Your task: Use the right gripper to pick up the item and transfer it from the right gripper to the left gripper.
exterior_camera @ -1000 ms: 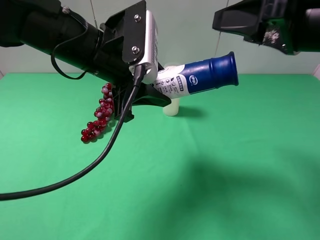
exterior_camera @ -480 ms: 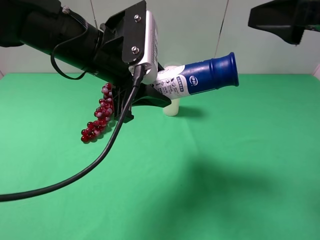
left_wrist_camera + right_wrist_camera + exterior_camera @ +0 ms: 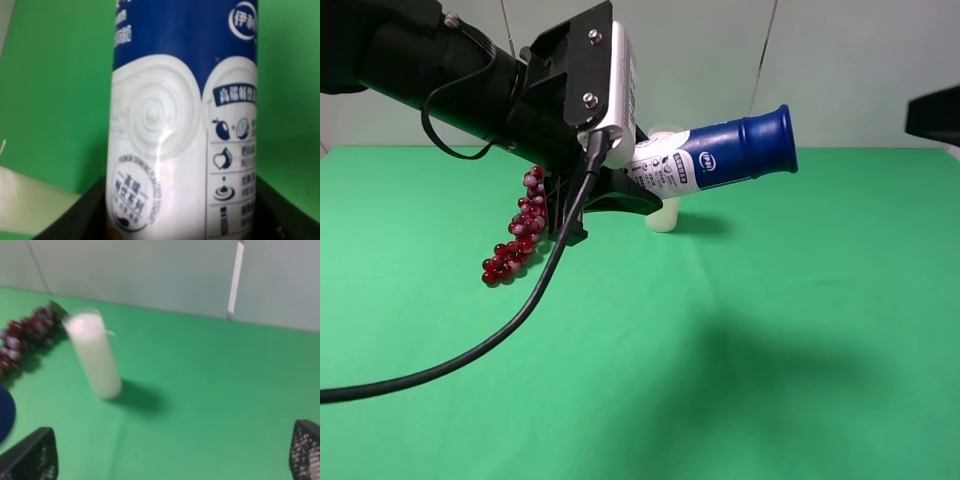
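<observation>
the right gripper [image 3: 167, 452], jaws spread wide and empty, has pulled back well clear of the item [image 3: 730, 150], which juts cap-outward from the left gripper [image 3: 620, 190] clamped on its white end, so the handover looks complete.

Green table [image 3: 790, 300], matte, evenly covered. Red grapes [image 3: 516, 238] lying left of centre, toward back edge. White candle [image 3: 665, 214] standing upright near grapes on their right, apart from them; thin tab visible on its side, below the top, in right wrist view. Soft shadow beside candle base.
</observation>
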Available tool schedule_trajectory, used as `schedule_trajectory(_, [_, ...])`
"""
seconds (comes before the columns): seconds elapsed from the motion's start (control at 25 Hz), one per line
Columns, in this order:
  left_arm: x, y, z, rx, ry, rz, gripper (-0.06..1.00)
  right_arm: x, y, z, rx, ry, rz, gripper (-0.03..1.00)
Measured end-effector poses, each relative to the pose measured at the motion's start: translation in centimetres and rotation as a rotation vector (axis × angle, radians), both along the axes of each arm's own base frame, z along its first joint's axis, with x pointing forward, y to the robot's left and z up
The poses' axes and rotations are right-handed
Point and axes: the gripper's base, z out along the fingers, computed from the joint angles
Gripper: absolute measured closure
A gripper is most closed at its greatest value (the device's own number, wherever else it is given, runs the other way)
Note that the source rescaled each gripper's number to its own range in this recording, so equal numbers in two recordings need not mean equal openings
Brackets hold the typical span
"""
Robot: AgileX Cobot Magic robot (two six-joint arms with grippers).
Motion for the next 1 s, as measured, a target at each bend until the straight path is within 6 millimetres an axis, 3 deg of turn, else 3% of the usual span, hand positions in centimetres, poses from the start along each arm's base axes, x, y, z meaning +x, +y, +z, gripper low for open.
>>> schedule_trajectory(0.2, [0.0,0.0,0.0,0.000,0.001,-0.001,0.94,-4.4,-1.0,0.4,-0.003,-0.009,0.008,-0.03])
schedule_trajectory(0.64, [0.0,0.0,0.0,0.000,0.004,-0.004,0.94,-13.3,-3.2,-1.1,0.004,-0.043,-0.001,-0.03])
schedule_trajectory(0.84, [-0.1,0.0,0.0,0.001,0.010,-0.012,0.94,-15.8,-4.0,-1.8,0.002,-0.111,-0.014,-0.03])
schedule_trajectory(1.0, [-0.1,0.0,0.0,0.001,0.011,-0.013,0.94,-16.2,-4.3,-2.4,-0.009,-0.071,-0.032,-0.03])
